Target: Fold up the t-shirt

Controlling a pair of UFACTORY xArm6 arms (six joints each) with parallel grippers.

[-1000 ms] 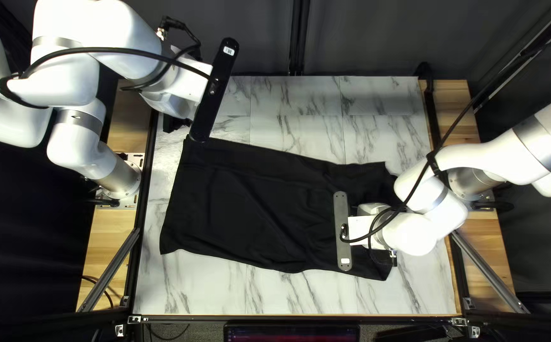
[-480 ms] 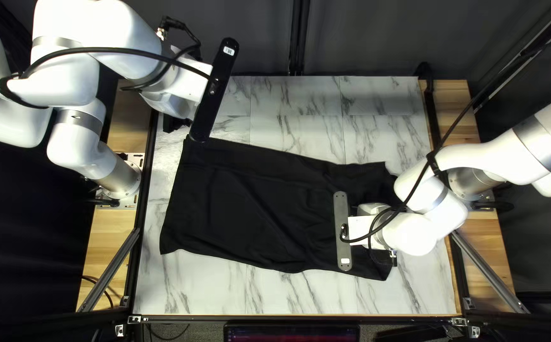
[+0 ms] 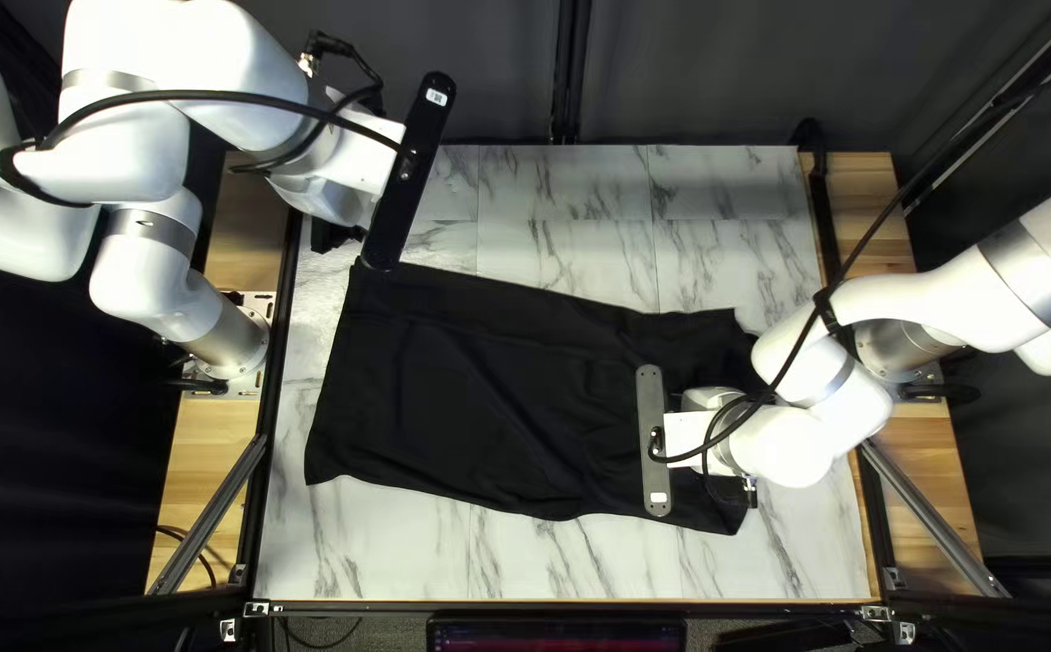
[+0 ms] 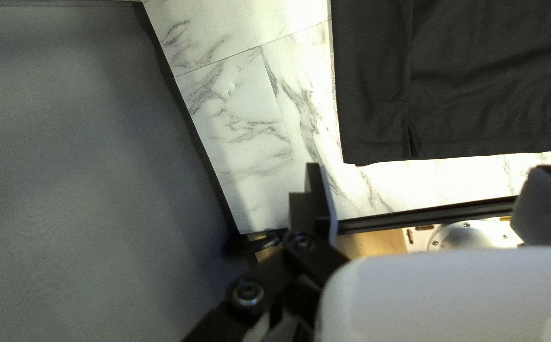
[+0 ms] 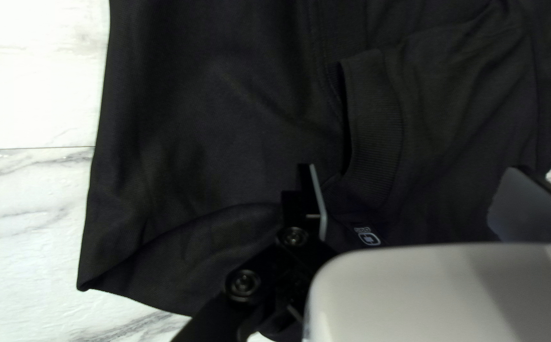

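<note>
The t-shirt lies on the table between the left arm's base and the right arm's base, the curtain behind, a monitor before.

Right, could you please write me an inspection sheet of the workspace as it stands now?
Surface: white marble-patterned tabletop, showing beyond and in front of the shirt.
Job's things: black t-shirt, spread across it, creased, not in a compact fold; a ribbed band shows near the right claw.
Clutter: nothing seen.
Claws: left claw open, off the shirt's edge; right claw open, over the shirt; contact with it unclear.
Cables: one black cable runs along the left arm, another along the right arm.
Surroundings: dark curtain behind; a screen at the near edge.
</note>
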